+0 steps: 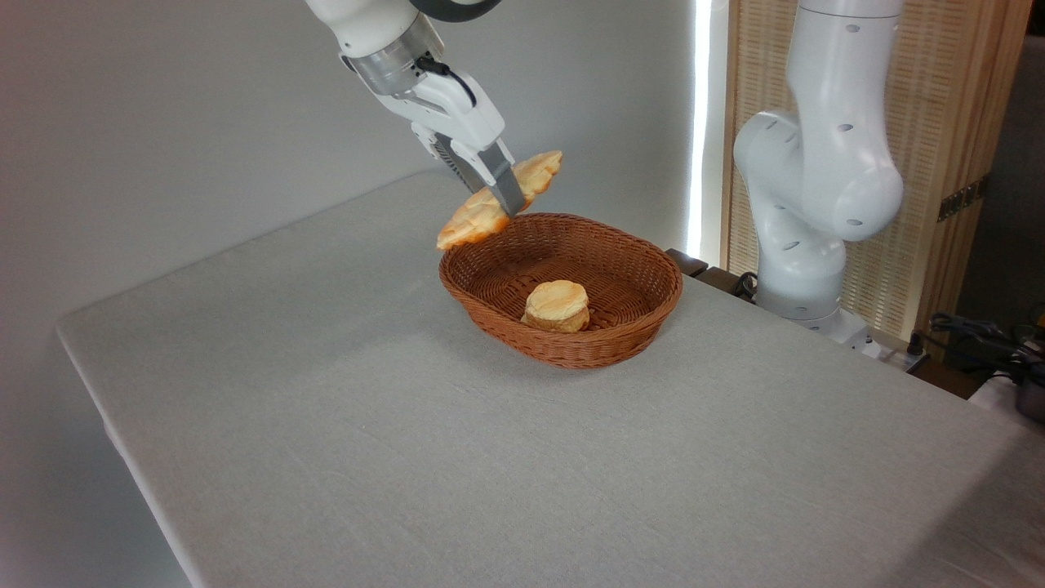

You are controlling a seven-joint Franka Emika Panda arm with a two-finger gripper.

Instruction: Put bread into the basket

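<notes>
Between end effector [508, 200] fingers: bread [478, 216]

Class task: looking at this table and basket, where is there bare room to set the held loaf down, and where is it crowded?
Free: basket floor left of and behind the bun; bare table all around. Crowded: the basket's front, where the bun sits. Gripper holds the bread above the rim.

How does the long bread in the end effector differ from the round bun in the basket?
The bread is long, flat and scalloped; the bun is small, round and thick. The bread hangs tilted in the air, clamped by the end effector above the basket's far-left rim; the bun rests on the basket floor, untouched. Both share a golden-orange crust.
</notes>
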